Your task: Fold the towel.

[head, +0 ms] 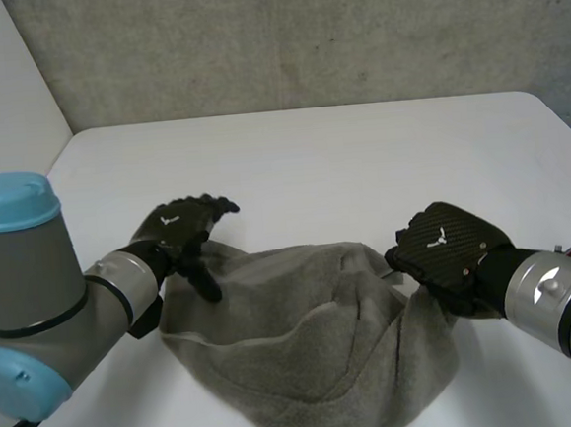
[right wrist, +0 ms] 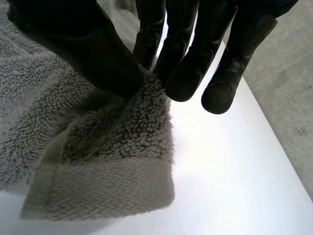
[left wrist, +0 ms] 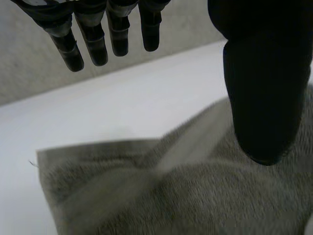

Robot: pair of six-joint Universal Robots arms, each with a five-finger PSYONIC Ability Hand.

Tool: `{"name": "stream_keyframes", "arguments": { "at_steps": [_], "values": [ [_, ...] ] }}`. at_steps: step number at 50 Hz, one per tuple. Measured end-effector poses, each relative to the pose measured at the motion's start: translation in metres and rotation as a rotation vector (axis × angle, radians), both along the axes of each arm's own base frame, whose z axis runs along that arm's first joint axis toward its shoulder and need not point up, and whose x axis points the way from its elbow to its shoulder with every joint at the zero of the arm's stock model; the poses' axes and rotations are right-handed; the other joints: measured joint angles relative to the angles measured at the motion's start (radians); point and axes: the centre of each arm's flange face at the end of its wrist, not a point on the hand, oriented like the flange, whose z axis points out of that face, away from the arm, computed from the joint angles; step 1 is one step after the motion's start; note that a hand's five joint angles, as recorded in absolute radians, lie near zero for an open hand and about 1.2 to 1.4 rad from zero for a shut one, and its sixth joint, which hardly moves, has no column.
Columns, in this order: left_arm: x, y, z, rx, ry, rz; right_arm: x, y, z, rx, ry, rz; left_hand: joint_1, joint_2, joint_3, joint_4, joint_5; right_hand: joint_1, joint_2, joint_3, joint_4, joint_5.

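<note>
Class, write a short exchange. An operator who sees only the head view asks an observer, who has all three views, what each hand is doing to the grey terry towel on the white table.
Operator: From above, the back of the right hand hides its fingers. Is it gripping the grey terry towel?
Observer: Yes. In the right wrist view its thumb and a finger pinch the towel close to a corner, with the banded hem just past the fingertips.
Operator: And the left hand, at the towel's other side?
Observer: In the left wrist view its fingers are straight and held apart from the thumb, gripping nothing. A towel corner lies flat on the white table beneath them.
</note>
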Motion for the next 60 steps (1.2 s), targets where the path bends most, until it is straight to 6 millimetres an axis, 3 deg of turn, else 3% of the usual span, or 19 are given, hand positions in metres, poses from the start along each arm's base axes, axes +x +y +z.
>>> {"name": "stream_keyframes", "arguments": {
  "at_steps": [8, 18, 27, 38, 43, 47, 49, 56, 60],
  "values": [
    [0.001, -0.003, -0.025, 0.028, -0.124, -0.052, -0.003, 0.005, -0.013, 0.006, 0.003, -0.006, 0.079, 0.082, 0.083, 0.083, 0.081, 0.0, 0.0, 0.0, 0.0, 0.0],
    [0.02, 0.009, -0.022, 0.059, -0.168, -0.033, -0.012, -0.005, -0.02, -0.008, -0.002, -0.055, 0.302, 0.305, 0.306, 0.305, 0.303, 0.0, 0.0, 0.0, 0.0, 0.0],
    [0.04, 0.03, -0.023, 0.123, -0.195, -0.012, -0.017, -0.011, -0.021, -0.013, -0.003, -0.08, 0.319, 0.322, 0.323, 0.324, 0.321, 0.0, 0.0, 0.0, 0.0, 0.0],
    [0.055, 0.037, -0.035, 0.143, -0.247, -0.065, -0.017, -0.011, -0.022, -0.01, -0.012, -0.083, 0.323, 0.325, 0.321, 0.326, 0.326, 0.0, 0.0, 0.0, 0.0, 0.0],
    [0.056, 0.036, -0.041, 0.151, -0.261, -0.078, -0.017, -0.011, -0.02, 0.001, -0.036, -0.095, 0.525, 0.519, 0.52, 0.521, 0.517, 0.0, 0.0, 0.0, 0.0, 0.0],
    [0.055, 0.034, -0.045, 0.146, -0.262, -0.081, -0.017, -0.011, -0.018, -0.001, -0.053, -0.102, 0.867, 0.863, 0.861, 0.865, 0.862, 0.0, 0.0, 0.0, 0.0, 0.0],
    [0.053, 0.033, -0.045, 0.13, -0.258, -0.085, -0.017, -0.011, -0.015, -0.011, -0.062, -0.105, 0.922, 0.942, 0.937, 0.94, 0.93, 0.0, 0.0, 0.0, 0.0, 0.0],
    [0.045, 0.032, -0.04, 0.074, -0.246, -0.105, -0.016, -0.015, 0.003, -0.053, -0.118, -0.122, 0.952, 0.984, 0.983, 0.987, 0.969, 0.0, 0.0, 0.0, 0.0, 0.0],
    [0.037, 0.028, -0.021, -0.002, -0.223, -0.112, -0.015, -0.016, 0.028, -0.121, -0.191, -0.129, 0.953, 0.988, 0.987, 0.99, 0.974, 0.0, 0.0, 0.0, 0.0, 0.0]
  ]
}}
